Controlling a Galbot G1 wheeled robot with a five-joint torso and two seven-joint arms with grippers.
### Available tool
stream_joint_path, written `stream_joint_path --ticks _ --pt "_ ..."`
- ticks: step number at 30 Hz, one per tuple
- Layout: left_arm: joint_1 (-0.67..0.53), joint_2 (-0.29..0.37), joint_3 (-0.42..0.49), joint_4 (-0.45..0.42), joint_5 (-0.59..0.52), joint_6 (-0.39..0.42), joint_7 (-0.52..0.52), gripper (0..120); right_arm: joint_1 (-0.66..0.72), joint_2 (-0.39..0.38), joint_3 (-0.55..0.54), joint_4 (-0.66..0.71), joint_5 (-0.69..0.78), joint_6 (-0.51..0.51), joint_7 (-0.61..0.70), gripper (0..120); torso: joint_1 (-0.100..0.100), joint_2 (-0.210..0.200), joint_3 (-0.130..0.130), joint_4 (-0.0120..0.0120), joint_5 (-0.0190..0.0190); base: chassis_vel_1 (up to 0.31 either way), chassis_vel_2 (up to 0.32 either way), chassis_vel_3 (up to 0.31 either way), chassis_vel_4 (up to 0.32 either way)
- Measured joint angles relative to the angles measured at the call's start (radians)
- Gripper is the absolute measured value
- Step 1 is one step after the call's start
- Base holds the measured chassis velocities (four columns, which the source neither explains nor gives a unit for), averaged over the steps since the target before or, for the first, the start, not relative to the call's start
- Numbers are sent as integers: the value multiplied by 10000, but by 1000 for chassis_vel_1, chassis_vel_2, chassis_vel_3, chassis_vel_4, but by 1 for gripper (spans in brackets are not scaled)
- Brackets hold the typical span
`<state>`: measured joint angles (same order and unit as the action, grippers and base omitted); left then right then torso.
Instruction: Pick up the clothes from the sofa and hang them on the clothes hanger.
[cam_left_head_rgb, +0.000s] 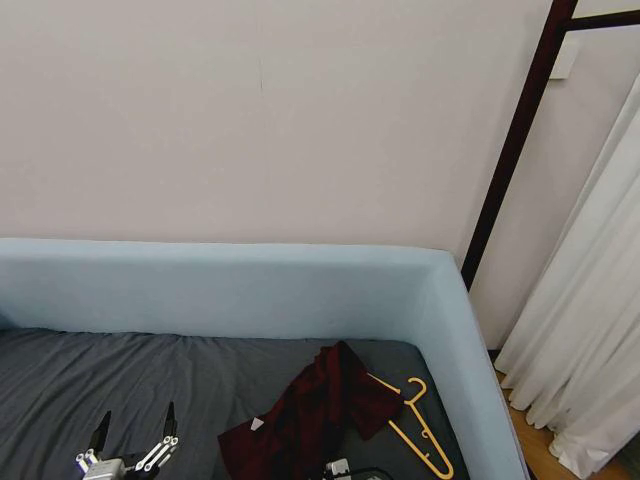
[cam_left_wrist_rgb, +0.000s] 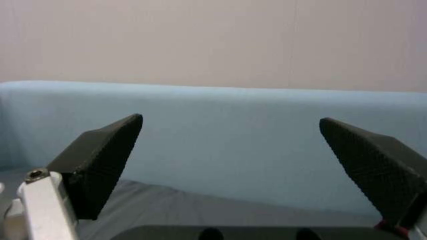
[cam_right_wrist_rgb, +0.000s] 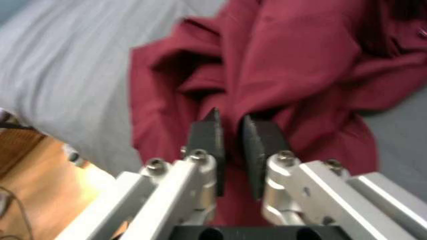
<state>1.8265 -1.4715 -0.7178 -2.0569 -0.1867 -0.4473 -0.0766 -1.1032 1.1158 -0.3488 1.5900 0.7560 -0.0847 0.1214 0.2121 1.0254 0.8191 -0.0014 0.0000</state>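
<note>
Reach for crumpled dark red cloth garment (cam_right_wrist_rgb: 293, 65) on grey-cushioned pale blue sofa (cam_left_head_rgb: 200, 290).
Right gripper (cam_right_wrist_rgb: 231, 117) opened slightly over garment; left gripper (cam_left_wrist_rgb: 230, 120) hovered spread. Next move probably called for gripping and lifting towards yellow plastic hanger (cam_left_head_rgb: 420, 425).

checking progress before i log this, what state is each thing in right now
red garment: crumpled on the sofa seat, not hung
yellow hanger: lying flat on the seat, one end under the garment
left gripper: open, empty, above the seat
right gripper: slightly open, empty, at the red garment
clothes rack: standing upright beside the sofa
</note>
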Motion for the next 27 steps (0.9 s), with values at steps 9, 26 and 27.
stream_joint_path --ticks 9,26,27 --pt "-107 6 41 82 2 73 2 100 -357 -548 575 808 -279 1609 -3117 50 0 -1 0 -1 -1 0 0 0 0" --pt "-164 -88 209 4 116 216 5 100 -897 -779 849 1879 -659 -2662 1236 100 0 -1 0 -1 0 0 0 0 0" --pt "-160 -94 210 3 120 216 4 100 -912 -780 844 2058 -384 -3271 1650 100 0 -1 0 -1 0 0 0 0 0"
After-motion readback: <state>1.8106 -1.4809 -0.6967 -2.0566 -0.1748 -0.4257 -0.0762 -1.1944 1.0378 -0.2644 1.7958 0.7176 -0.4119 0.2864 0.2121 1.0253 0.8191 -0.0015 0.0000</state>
